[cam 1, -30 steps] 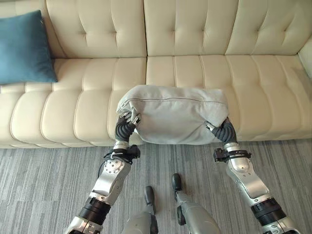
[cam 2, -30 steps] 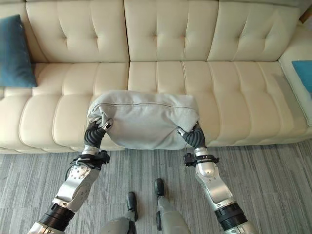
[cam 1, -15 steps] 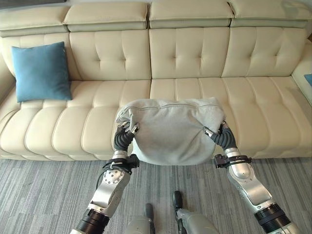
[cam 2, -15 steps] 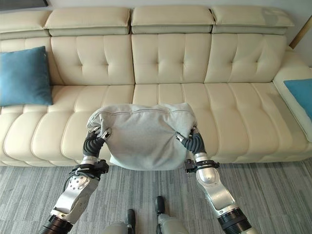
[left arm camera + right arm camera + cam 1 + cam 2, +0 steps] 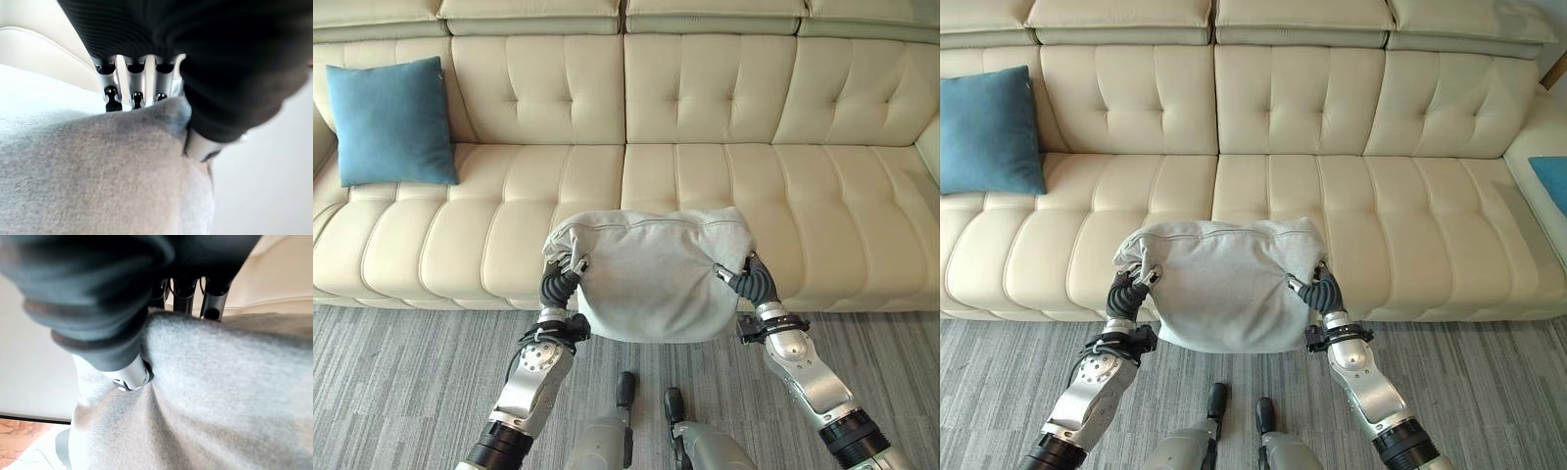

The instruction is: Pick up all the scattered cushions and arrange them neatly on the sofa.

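Before the sofa (image 5: 705,176), both hands pinch the grey cushion (image 5: 656,274) between them.

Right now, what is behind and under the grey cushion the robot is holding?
Behind the grey cushion, pinched by the left hand and right hand, lies the cream sofa. The seat's front edge and some grey carpet beneath are covered.

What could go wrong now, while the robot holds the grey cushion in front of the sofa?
The left hand and right hand pinch the grey cushion only at its side edges, so the soft cloth might slip out. The cushion hangs at the front edge of the sofa, so released here it could fall onto the carpet.
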Robot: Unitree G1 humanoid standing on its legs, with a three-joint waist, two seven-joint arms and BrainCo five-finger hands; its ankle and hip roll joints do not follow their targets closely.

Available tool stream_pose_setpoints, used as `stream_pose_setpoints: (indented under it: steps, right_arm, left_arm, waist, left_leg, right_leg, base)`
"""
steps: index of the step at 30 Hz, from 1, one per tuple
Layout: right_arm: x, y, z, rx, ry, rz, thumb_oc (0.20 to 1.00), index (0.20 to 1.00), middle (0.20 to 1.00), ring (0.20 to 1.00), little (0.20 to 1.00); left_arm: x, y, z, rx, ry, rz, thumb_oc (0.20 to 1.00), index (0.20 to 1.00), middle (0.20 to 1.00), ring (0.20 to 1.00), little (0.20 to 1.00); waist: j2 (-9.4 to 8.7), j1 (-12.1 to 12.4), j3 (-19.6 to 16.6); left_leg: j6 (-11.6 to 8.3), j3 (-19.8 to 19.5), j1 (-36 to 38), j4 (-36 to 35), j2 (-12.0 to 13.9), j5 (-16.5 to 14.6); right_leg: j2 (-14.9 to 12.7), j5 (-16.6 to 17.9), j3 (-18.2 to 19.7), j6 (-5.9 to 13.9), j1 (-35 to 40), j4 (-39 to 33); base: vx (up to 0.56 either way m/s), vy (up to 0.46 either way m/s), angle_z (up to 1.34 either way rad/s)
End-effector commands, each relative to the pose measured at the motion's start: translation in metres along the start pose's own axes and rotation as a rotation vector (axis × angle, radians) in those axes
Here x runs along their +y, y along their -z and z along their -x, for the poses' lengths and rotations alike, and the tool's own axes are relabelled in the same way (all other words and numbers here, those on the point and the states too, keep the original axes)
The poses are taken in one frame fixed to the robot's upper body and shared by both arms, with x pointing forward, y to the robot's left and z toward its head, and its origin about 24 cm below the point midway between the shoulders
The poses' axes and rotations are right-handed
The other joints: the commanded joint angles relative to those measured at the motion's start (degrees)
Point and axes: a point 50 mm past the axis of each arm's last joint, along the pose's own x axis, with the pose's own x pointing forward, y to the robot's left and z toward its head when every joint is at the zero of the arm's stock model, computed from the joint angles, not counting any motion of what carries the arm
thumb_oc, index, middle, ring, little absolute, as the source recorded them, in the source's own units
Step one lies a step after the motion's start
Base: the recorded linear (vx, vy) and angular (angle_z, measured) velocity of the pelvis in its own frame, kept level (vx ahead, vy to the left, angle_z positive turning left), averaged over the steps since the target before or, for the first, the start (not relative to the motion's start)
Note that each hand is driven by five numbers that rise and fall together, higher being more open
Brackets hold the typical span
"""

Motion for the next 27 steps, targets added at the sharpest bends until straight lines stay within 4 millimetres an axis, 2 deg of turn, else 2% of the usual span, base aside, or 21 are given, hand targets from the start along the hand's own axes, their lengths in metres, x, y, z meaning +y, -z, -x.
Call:
stream_pose_setpoints:
  steps: [1, 2, 3, 4, 6, 9, 11, 13, 14, 15, 18, 19, 20, 21, 23, 25, 27]
  right_arm:
    - [0.008, -0.041, -0.007, -0.218, -0.001, -0.067, 0.200, 0.200, 0.200, 0.200, 0.200]
    - [0.008, -0.041, -0.007, -0.218, -0.001, -0.067, 0.200, 0.200, 0.200, 0.200, 0.200]
    - [0.011, -0.041, -0.008, -0.219, -0.013, -0.070, 0.200, 0.200, 0.200, 0.200, 0.200]
    - [0.012, -0.041, -0.007, -0.217, -0.012, -0.075, 0.200, 0.200, 0.200, 0.200, 0.200]
    - [0.014, -0.039, -0.006, -0.210, -0.013, -0.087, 0.200, 0.200, 0.200, 0.200, 0.200]
    - [0.014, -0.041, -0.008, -0.217, -0.016, -0.088, 0.200, 0.200, 0.200, 0.200, 0.200]
    - [0.015, -0.042, -0.009, -0.219, -0.017, -0.091, 0.200, 0.200, 0.200, 0.200, 0.200]
    - [0.014, -0.044, -0.012, -0.225, -0.013, -0.089, 0.200, 0.200, 0.200, 0.200, 0.200]
    - [0.014, -0.044, -0.012, -0.225, -0.013, -0.089, 0.200, 0.200, 0.200, 0.200, 0.200]
    - [0.013, -0.043, -0.011, -0.218, -0.004, -0.090, 0.200, 0.200, 0.200, 0.200, 0.200]
    - [0.014, -0.041, -0.009, -0.217, -0.013, -0.097, 0.200, 0.200, 0.200, 0.200, 0.200]
    - [0.012, -0.037, -0.006, -0.204, -0.006, -0.098, 0.200, 0.200, 0.200, 0.200, 0.200]
    - [0.012, -0.037, -0.006, -0.204, -0.006, -0.098, 0.200, 0.200, 0.200, 0.200, 0.200]
    - [0.008, -0.034, -0.004, -0.193, -0.002, -0.096, 0.200, 0.200, 0.200, 0.200, 0.200]
    - [0.004, -0.035, -0.004, -0.200, 0.007, -0.089, 0.200, 0.200, 0.200, 0.200, 0.200]
    - [0.002, -0.035, -0.004, -0.200, 0.012, -0.085, 0.200, 0.200, 0.200, 0.200, 0.200]
    - [-0.001, -0.034, -0.004, -0.194, 0.020, -0.079, 0.200, 0.200, 0.200, 0.200, 0.200]
  left_arm:
    - [-0.005, -0.037, -0.004, -0.203, 0.061, -0.013, 0.200, 0.200, 0.200, 0.200, 0.200]
    - [-0.005, -0.037, -0.004, -0.203, 0.061, -0.013, 0.200, 0.200, 0.200, 0.200, 0.200]
    - [-0.002, -0.036, -0.003, -0.196, 0.056, -0.021, 0.200, 0.200, 0.200, 0.200, 0.200]
    - [-0.001, -0.035, -0.003, -0.195, 0.054, -0.024, 0.200, 0.200, 0.200, 0.200, 0.200]
    - [0.000, -0.036, -0.004, -0.199, 0.046, -0.031, 0.200, 0.200, 0.200, 0.200, 0.200]
    - [-0.001, -0.037, -0.003, -0.207, 0.055, -0.026, 0.200, 0.200, 0.200, 0.200, 0.200]
    - [-0.002, -0.037, -0.003, -0.208, 0.056, -0.023, 0.200, 0.200, 0.200, 0.200, 0.200]
    - [-0.003, -0.041, -0.004, -0.227, 0.052, -0.013, 0.200, 0.200, 0.200, 0.200, 0.200]
    - [-0.003, -0.041, -0.004, -0.227, 0.052, -0.013, 0.200, 0.200, 0.200, 0.200, 0.200]
    - [-0.004, -0.043, -0.005, -0.242, 0.058, -0.008, 0.200, 0.200, 0.200, 0.200, 0.200]
    - [-0.004, -0.039, -0.003, -0.231, 0.054, -0.009, 0.200, 0.200, 0.200, 0.200, 0.200]
    - [-0.004, -0.038, -0.002, -0.228, 0.052, 0.007, 0.200, 0.200, 0.200, 0.200, 0.200]
    - [-0.004, -0.038, -0.002, -0.228, 0.052, 0.008, 0.200, 0.200, 0.200, 0.200, 0.200]
    - [-0.005, -0.035, 0.000, -0.213, 0.051, 0.025, 0.200, 0.200, 0.200, 0.200, 0.200]
    - [-0.005, -0.034, 0.000, -0.207, 0.044, 0.044, 0.200, 0.200, 0.200, 0.200, 0.200]
    - [-0.005, -0.034, -0.001, -0.204, 0.036, 0.048, 0.200, 0.200, 0.200, 0.200, 0.200]
    - [-0.005, -0.032, 0.000, -0.196, 0.034, 0.044, 0.200, 0.200, 0.200, 0.200, 0.200]
  waist:
    - [-4.03, 1.2, -6.0]
    - [-4.07, 1.3, -6.0]
    - [-3.68, 1.2, -5.2]
    - [-3.45, 1.0, -4.9]
    - [-2.67, 0.7, -4.2]
    - [-1.41, 0.1, -3.7]
    - [-1.09, -0.4, -3.3]
    - [-1.17, -1.4, -2.3]
    - [-1.14, -1.4, -2.2]
    - [-1.61, -1.9, -2.2]
    - [-2.12, -1.9, -2.8]
    - [-2.34, -2.1, -3.5]
    - [-2.33, -2.1, -3.5]
    - [-2.72, -2.1, -3.4]
    - [-3.15, -2.0, -2.6]
    - [-3.36, -1.7, -2.2]
    - [-3.67, -1.4, -2.4]
  left_leg:
    - [-1.77, -0.8, -0.7, -1.0, -0.7, -3.2]
    - [-1.75, -0.7, -0.6, -1.0, -0.7, -3.2]
    - [-0.82, 0.0, 1.4, -1.2, -0.5, -4.2]
    - [-0.56, 0.1, 2.0, -1.3, -0.5, -4.4]
    - [-0.31, 0.0, 4.0, -1.9, 0.1, -5.1]
    - [-0.90, 0.2, 6.4, -3.3, 1.0, -5.8]
    - [-1.11, -0.1, 7.5, -3.7, 1.1, -6.0]
    - [-1.69, -0.4, 10.0, -3.9, 0.6, -7.2]
    - [-1.70, -0.4, 10.0, -3.9, 0.7, -7.2]
    - [-2.04, -0.7, 10.9, -3.3, 0.3, -8.2]
    - [-2.48, -0.5, 11.7, -2.5, 0.4, -9.4]
    - [-2.96, -0.6, 11.8, 0.1, 0.8, -11.2]
    - [-2.96, -0.6, 11.8, 0.1, 0.8, -11.2]
    - [-3.99, -0.5, 10.5, 6.6, 1.0, -13.1]
    - [-4.63, -1.2, 6.6, 14.8, 0.5, -12.1]
    - [-4.69, -2.0, 4.3, 16.9, 0.1, -11.4]
    - [-4.30, -2.4, 1.9, 14.9, -0.3, -12.1]
  right_leg:
    - [-4.5, -8.2, -1.4, 6.70, 12.9, 1.3]
    - [-4.5, -8.3, -1.4, 6.72, 12.7, 1.6]
    - [-5.1, -5.3, -2.4, 8.70, 9.4, 9.4]
    - [-5.4, -3.8, -3.1, 9.68, 8.0, 12.3]
    - [-6.3, -2.0, -5.4, 9.68, 4.6, 16.5]
    - [-7.1, -4.1, -9.7, 7.93, 1.2, 12.0]
    - [-6.7, -3.9, -10.8, 7.45, 0.3, 9.4]
    - [-6.0, -0.7, -12.6, 8.00, -2.5, 0.2]
    - [-5.9, -0.6, -12.6, 7.99, -2.4, 0.1]
    - [-6.1, 0.1, -12.0, 8.26, -1.3, -3.3]
    - [-6.0, 0.8, -11.7, 7.68, 0.4, -4.3]
    - [-5.9, 0.8, -11.7, 7.02, 2.3, -4.9]
    - [-5.9, 0.8, -11.7, 7.02, 2.3, -4.9]
    - [-6.0, -0.1, -12.0, 5.98, 4.4, -5.0]
    - [-6.2, -0.6, -12.1, 4.97, 5.8, -5.2]
    - [-6.4, -1.1, -12.1, 4.56, 6.4, -5.3]
    - [-6.7, -1.6, -12.1, 4.69, 7.5, -6.1]
  base:
    - [0.13, 0.114, -0.27]
    - [0.10, 0.100, -0.39]
    - [0.07, 0.076, -0.43]
    - [0.11, 0.091, -0.36]
    - [0.11, 0.031, -0.11]
    - [0.14, -0.020, -0.04]
    - [0.11, -0.058, -0.17]
    - [0.14, -0.103, -0.12]
    - [0.17, -0.138, -0.06]
    - [0.11, -0.092, 0.07]
    - [0.22, -0.180, 0.43]
    - [0.14, -0.111, 0.01]
    - [0.26, -0.232, -0.06]
    - [0.16, -0.170, 0.02]
    - [0.12, -0.149, 0.18]
    - [0.08, -0.062, 0.11]
    - [0.17, -0.031, 0.23]
